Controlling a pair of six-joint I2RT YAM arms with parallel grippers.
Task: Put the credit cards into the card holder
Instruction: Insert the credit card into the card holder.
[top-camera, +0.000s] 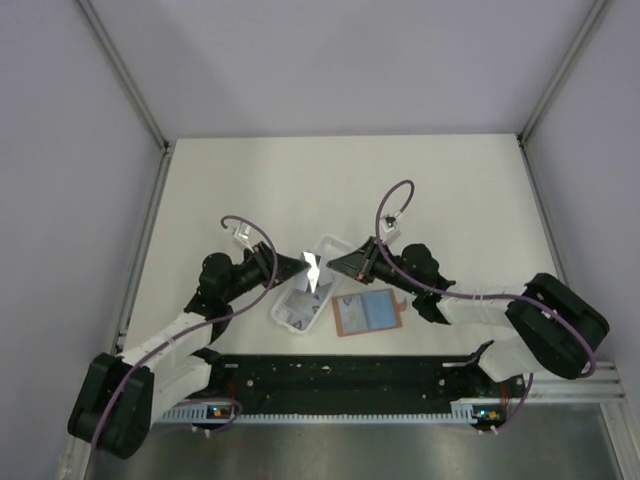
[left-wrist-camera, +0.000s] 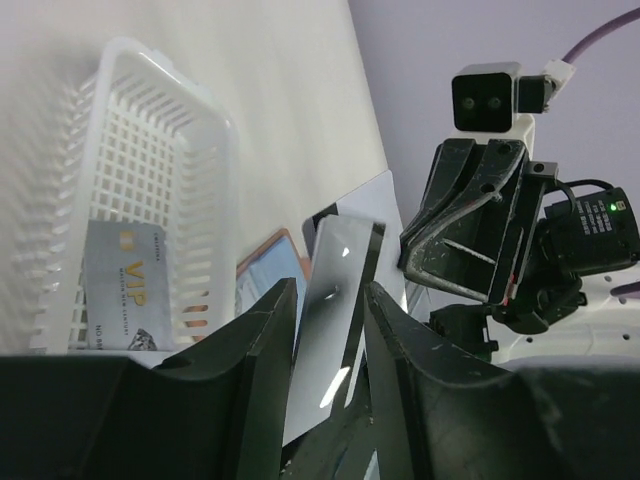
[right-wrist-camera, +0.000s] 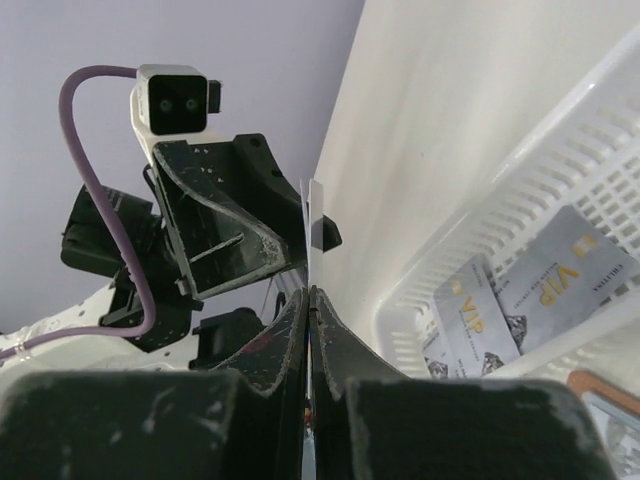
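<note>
1 thin silvery-grey rectangular credit card is up in the air over the white plastic mesh tray, standing on edge btwn the 2 grippers. The right gripper has it. In the right wrist view its 2 fingers are pressed together w/ the card's thin edge pinched btwn the tips and sticking out beyond them. The left gripper faces it from the opposite side. In the left wrist view its fingers stand apart w/ the card slanting through the gap, so it isn't clamped there. Can't tell whether either left finger touches the card.

Both arms reach forward and inward from their bases, elbows out to the sides. The 2 grippers meet nose to nose above the tray.

At least 2 more grey cards marked VIP lie flat on the tray floor. The small orange-brown leather-like folding card holder lies open on the pale table w/ its pale blue-grey inside facing up. It sits just right of the tray, near the right arm's wrist.
</note>
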